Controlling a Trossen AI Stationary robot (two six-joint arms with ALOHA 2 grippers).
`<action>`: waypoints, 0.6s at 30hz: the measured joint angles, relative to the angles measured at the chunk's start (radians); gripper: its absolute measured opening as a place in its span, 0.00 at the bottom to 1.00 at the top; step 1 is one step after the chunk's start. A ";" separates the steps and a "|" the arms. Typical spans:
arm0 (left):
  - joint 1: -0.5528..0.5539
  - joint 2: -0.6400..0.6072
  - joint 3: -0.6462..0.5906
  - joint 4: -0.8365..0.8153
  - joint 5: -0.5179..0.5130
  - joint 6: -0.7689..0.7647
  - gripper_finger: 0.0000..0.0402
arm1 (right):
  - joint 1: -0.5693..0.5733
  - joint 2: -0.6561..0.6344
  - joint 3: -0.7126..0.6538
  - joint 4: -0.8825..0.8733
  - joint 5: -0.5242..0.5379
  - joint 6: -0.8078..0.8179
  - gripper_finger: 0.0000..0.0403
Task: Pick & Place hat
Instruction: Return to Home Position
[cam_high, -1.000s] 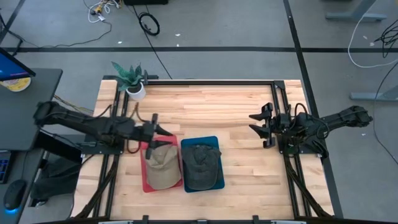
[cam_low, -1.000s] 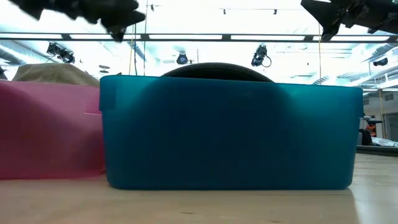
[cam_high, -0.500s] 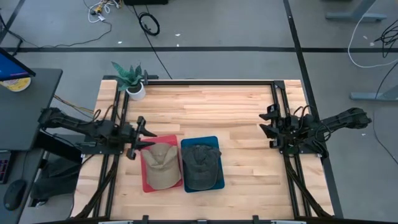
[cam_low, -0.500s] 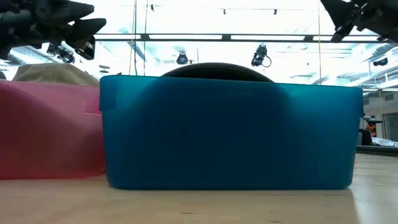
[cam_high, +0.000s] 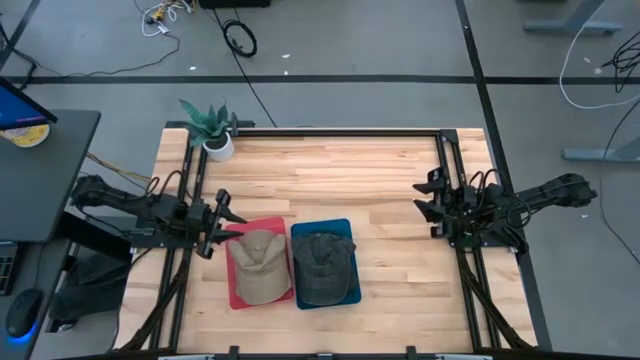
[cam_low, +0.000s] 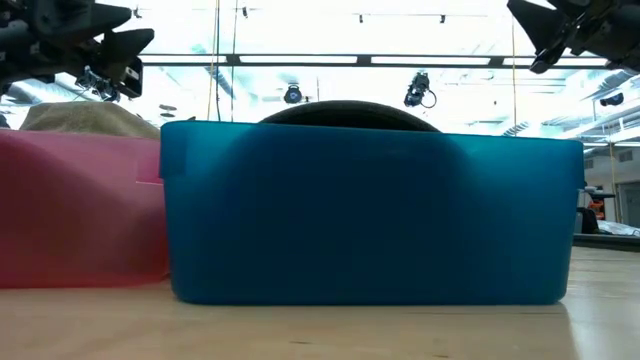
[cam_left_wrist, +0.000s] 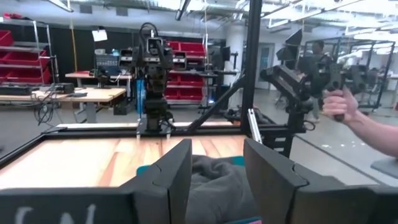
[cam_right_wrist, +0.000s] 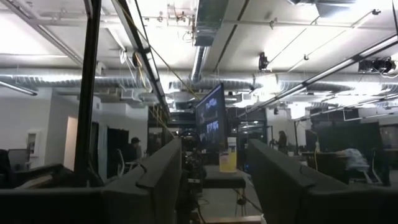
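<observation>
Brown cap (cam_high: 260, 268) is lying in the red bin (cam_high: 262, 224) toward the desk's (cam_high: 380, 170) front edge, and the black cap (cam_high: 322, 262) is sitting in the blue bin (cam_high: 322, 226), which is touching the red one's right side. Left gripper (cam_high: 222, 224) is hovering at the desk's left edge, just beside the red bin's far left corner, fingers spread and holding nothing (its wrist view is showing the black cap through the gap). Right gripper (cam_high: 424, 198) is hanging at the right edge, fingers likewise apart and empty.
</observation>
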 joint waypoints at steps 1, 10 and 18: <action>0.000 -0.011 0.000 -0.016 -0.008 0.001 0.37 | 0.000 0.000 0.000 -0.004 0.000 -0.001 0.47; -0.004 -0.175 0.001 -0.179 -0.033 0.019 0.37 | 0.000 -0.058 0.000 -0.101 0.001 0.000 0.47; -0.006 -0.168 0.001 -0.200 -0.043 0.041 0.37 | 0.000 -0.133 0.000 -0.220 0.012 -0.004 0.47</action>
